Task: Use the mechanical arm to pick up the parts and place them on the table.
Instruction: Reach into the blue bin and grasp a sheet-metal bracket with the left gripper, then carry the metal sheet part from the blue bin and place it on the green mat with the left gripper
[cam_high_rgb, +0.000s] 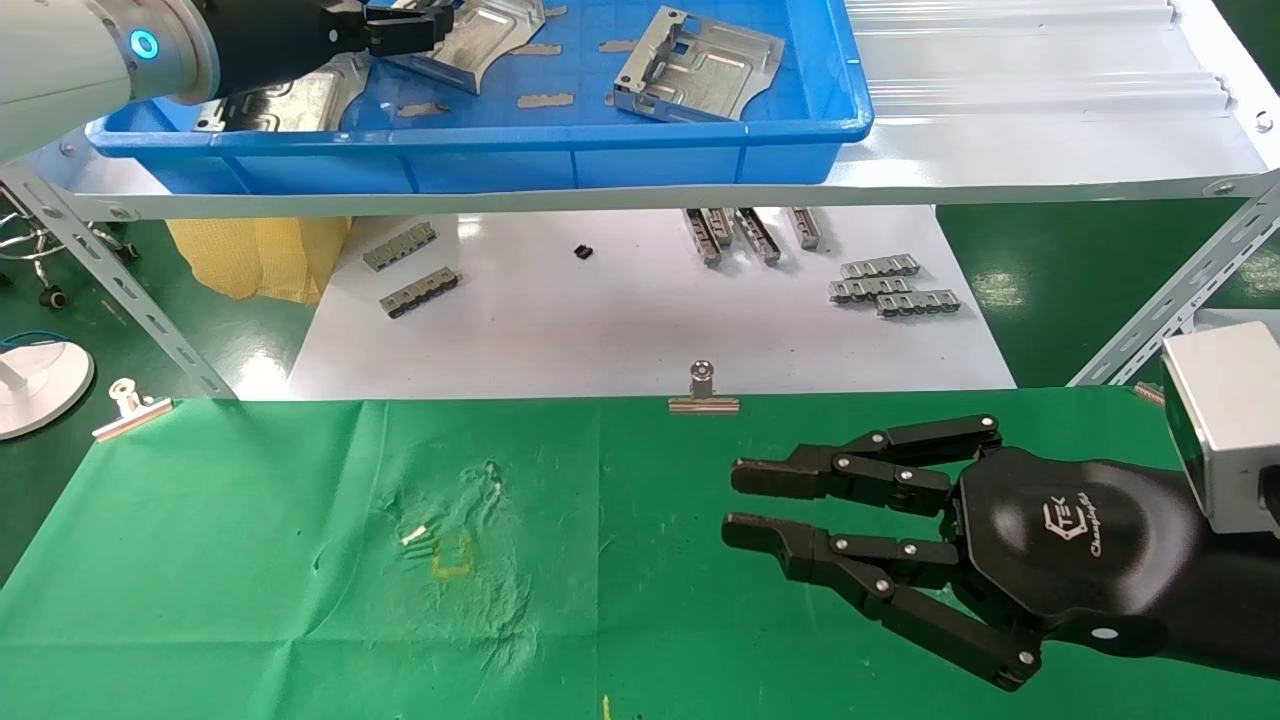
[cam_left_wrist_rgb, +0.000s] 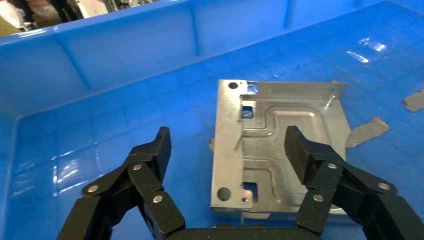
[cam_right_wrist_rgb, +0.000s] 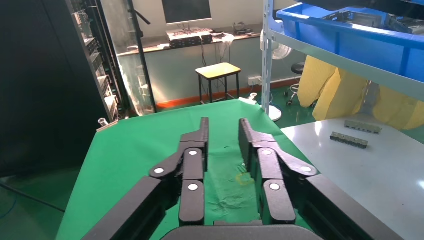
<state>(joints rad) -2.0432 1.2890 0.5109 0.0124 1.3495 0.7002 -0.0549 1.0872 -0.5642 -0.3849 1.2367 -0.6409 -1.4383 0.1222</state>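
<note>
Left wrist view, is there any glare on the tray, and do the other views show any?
Left wrist view: white glare patches on the tray floor, some close to the left end effector; the part shines evenly. Head view: bright reflections on the floor. Right wrist view: none on the table.

In the head view the left gripper (cam_high_rgb: 405, 25) is cut by the top edge above the blue tray (cam_high_rgb: 480, 140), with its fingertips still showing. The left arm (cam_high_rgb: 100, 50) covers part of a metal plate (cam_high_rgb: 290, 100) in the tray. Another plate's (cam_left_wrist_rgb: 277, 150) near edge disappears behind the gripper body.
</note>
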